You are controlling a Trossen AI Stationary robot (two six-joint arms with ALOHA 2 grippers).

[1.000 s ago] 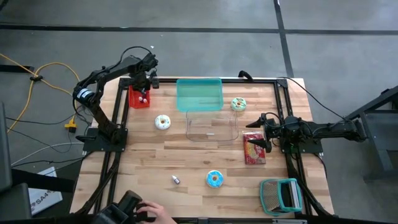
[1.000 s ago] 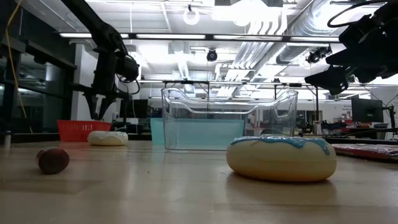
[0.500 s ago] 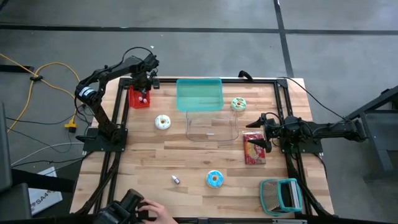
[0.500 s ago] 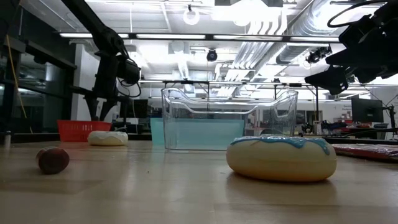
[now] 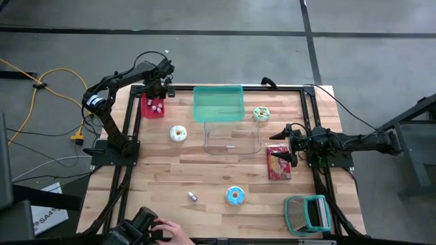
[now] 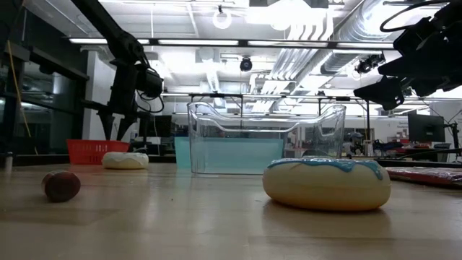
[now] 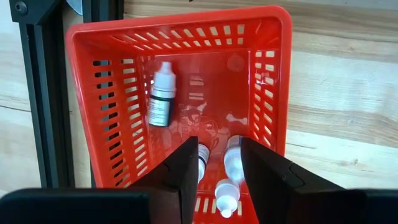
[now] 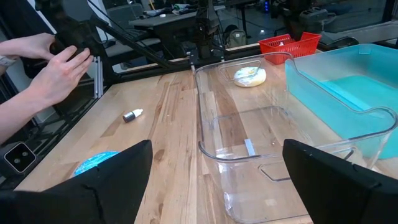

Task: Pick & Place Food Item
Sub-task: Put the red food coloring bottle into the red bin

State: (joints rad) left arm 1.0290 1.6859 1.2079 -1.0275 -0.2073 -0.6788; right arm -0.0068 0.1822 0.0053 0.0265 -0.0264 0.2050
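Wooden tabletop, bright workshop lights behind, and the left gripper hangs over the red basket at the table's far left corner. Its fingers stand a narrow gap apart, pinching nothing, with small dropper bottles lying loose below them. That looks like a drop-off just finished, so my call is a fresh pick comes next. The food is all out on the boards: a white donut near the basket, a green one beside the teal bin, a blue one toward the front. Next move, I'd say: lift clear of the basket and line up over the white donut. Right gripper waits spread wide, empty, by the clear bin, above a red packet — contents hard to read from here.
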